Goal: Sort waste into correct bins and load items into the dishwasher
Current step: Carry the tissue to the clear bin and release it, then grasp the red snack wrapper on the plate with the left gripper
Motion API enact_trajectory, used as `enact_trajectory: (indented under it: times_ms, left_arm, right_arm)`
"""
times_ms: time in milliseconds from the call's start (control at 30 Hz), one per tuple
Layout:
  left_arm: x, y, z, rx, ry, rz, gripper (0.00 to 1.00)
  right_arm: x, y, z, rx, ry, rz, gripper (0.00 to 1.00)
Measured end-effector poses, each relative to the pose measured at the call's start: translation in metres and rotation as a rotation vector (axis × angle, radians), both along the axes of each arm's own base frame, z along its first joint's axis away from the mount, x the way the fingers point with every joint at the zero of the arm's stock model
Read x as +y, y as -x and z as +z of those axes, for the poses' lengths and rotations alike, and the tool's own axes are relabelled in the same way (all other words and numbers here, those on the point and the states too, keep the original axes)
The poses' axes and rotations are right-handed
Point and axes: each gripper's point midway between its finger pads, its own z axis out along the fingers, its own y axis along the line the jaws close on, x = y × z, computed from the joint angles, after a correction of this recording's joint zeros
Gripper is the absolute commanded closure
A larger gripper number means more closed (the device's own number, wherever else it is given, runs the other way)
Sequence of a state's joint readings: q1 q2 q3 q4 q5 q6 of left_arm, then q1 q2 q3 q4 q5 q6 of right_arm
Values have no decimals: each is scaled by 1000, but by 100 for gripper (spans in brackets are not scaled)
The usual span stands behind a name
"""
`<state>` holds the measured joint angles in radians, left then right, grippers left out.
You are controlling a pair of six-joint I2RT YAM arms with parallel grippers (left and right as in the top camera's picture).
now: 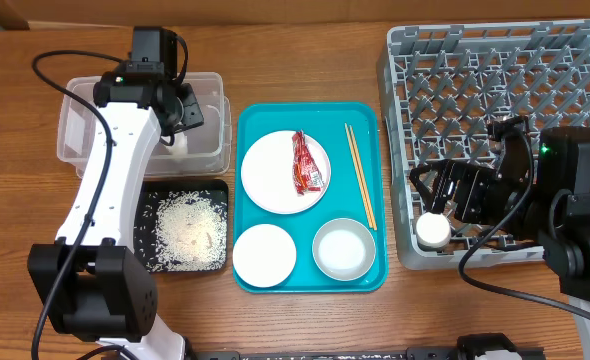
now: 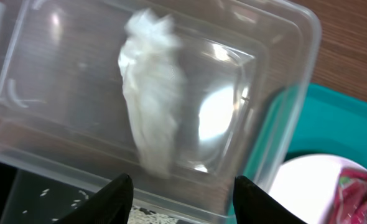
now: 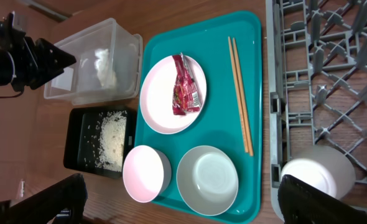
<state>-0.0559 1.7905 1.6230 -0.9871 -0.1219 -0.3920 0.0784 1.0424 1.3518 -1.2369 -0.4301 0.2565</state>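
Observation:
A crumpled white napkin lies in the clear tub, seen also from overhead. My left gripper hangs open and empty above the tub's near wall. Rice grains fill the black tray. The red wrapper lies on a white plate on the teal tray, beside the chopsticks and two bowls. A small white cup sits in the grey dish rack. My right gripper is open just above the cup.
The clear tub and black tray stand left of the teal tray, with the rack to its right. Wood table shows along the front edge. The right arm's body covers the rack's front right corner.

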Motion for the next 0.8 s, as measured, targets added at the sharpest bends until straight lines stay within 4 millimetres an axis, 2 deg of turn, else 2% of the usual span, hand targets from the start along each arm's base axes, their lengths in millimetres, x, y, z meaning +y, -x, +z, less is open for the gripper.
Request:
enact_trajectory:
  times_ms: [100, 200, 367, 467, 567, 700, 733, 800]
  left_arm:
    - [-21, 1, 0, 3, 39, -54, 51]
    - [-63, 8, -1, 20, 59, -156, 51]
    - [-158, 14, -5, -25, 83, -371, 46]
    - [-204, 27, -35, 27, 83, -458, 46]
    - [-221, 35, -79, 121, 77, -450, 55]
    - [-215, 44, -134, 248, 50, -402, 59]
    - [-212, 45, -142, 270, 45, -392, 59]
    - [-208, 49, -154, 303, 35, -378, 71]
  right_arm:
    - [0, 1, -1, 2, 6, 7, 0]
    - [0, 3, -2, 4, 14, 15, 0]
    - [0, 3, -2, -1, 18, 22, 0]
    - [0, 3, -2, 0, 20, 24, 0]
    - [0, 4, -3, 3, 22, 25, 0]
    - [0, 4, -4, 6, 23, 26, 0]
    - [0, 4, -4, 6, 23, 28, 0]
    - [0, 5, -4, 7, 24, 28, 0]
